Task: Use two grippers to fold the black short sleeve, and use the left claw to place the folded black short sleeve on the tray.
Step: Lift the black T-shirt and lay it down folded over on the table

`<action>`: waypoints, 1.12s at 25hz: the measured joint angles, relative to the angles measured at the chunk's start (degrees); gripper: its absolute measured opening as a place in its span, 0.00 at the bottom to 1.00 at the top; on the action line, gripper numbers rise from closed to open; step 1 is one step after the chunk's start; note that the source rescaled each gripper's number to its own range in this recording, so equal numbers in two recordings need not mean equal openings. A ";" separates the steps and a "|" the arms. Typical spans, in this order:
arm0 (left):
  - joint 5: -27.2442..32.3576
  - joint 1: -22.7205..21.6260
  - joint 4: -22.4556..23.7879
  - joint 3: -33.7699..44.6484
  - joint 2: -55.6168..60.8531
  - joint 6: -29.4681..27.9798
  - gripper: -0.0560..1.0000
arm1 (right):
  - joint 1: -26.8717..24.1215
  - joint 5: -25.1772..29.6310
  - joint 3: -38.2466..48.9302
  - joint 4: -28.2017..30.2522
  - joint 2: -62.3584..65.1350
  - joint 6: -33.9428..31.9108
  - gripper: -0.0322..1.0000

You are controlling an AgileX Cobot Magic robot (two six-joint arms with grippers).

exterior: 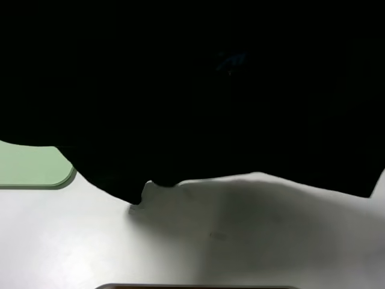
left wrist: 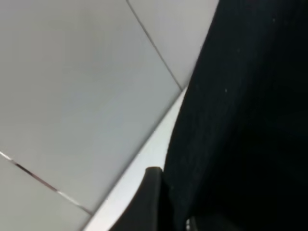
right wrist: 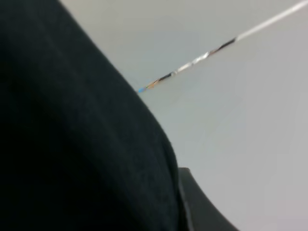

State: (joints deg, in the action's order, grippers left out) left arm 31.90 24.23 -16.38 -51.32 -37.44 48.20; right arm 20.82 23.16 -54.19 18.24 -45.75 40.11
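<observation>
The pale grey-white tabletop (exterior: 271, 241) fills the lower part of the high view, with a soft shadow across it. Above that, nearly everything is the black short sleeve (exterior: 192, 108), a soft black cloth T-shirt hanging in the air close to the camera, so you lose most of the scene behind it. Its lower edge sags in an uneven curve, one corner drooping almost to the table left of centre, and a faint blue neck label (exterior: 231, 60) shows high up. No lettering can be made out. Expect it to be light and limp with no stiffness at all: it will swing, stretch under its own weight and crease wherever it touches down first. It is not slippery, but thin layers can slide out of a shallow pinch, so take hold at the hem corners or shoulder seams where the fabric doubles. Keep the two holds level and well apart, so the cloth stays taut between them for the fold. The left gripper (left wrist: 149, 202) shows only one dark finger with black cloth draped right against it. The right gripper (right wrist: 202, 209) likewise shows a sliver of grey finger under the fabric. Both sets of jaws are pressed together and, judging by how the shirt hangs, each is pinching the cloth — though the pinch points themselves are hidden. Off to the left, a rounded corner of the flat light-green plastic tray (exterior: 30, 165) peeks out beneath the shirt's edge, resting on the table.
</observation>
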 joint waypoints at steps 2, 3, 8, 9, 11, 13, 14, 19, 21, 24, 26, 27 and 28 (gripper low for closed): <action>0.22 0.00 7.56 -0.07 -2.76 -0.96 0.06 | 0.00 -1.16 0.00 0.18 -1.86 0.11 0.03; 0.47 0.00 11.07 -0.07 -4.79 -1.63 0.06 | 0.00 -2.15 0.00 0.60 -4.41 0.24 0.03; 2.57 0.00 26.96 -0.12 -19.39 -5.99 0.05 | 0.00 -5.01 0.00 4.38 -21.96 0.29 0.03; 2.67 0.00 29.35 -0.12 -23.25 -6.45 0.05 | 0.00 -5.80 0.07 5.75 -25.93 0.35 0.03; 2.60 0.00 34.75 -0.14 -29.83 -6.98 0.05 | -0.34 -8.09 0.07 8.93 -32.62 0.35 0.03; 2.28 0.00 37.51 -0.14 -33.58 -7.57 0.05 | -2.15 -11.41 -0.83 12.40 -42.35 -0.76 0.03; 0.92 0.00 43.20 -0.19 -38.88 -9.91 0.05 | -2.95 -12.05 -1.95 12.96 -44.77 -1.71 0.03; -2.93 0.19 58.38 -0.55 -47.71 -19.41 0.05 | -6.37 -14.92 -9.84 13.63 -54.70 -7.10 0.03; -5.39 0.50 71.30 -0.73 -52.41 -30.52 0.05 | -7.03 -15.57 -12.63 13.76 -57.02 -7.78 0.03; -6.02 0.65 84.81 -0.73 -55.67 -42.75 0.05 | -7.52 -16.76 -16.44 13.80 -60.25 -7.95 0.03; -5.89 0.65 93.90 -0.73 -57.24 -51.65 0.05 | -7.80 -17.54 -19.24 13.80 -62.24 -7.95 0.03; -5.44 0.65 97.54 -0.73 -57.95 -55.42 0.05 | -7.84 -17.78 -20.66 13.80 -63.34 -7.95 0.03; -4.93 0.65 101.73 -0.73 -58.46 -59.84 0.05 | -7.86 -17.83 -21.82 13.80 -64.27 -7.99 0.03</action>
State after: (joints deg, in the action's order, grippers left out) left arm 26.96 24.87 85.36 -52.05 -95.90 -11.64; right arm 12.96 5.33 -76.01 32.04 -110.02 32.12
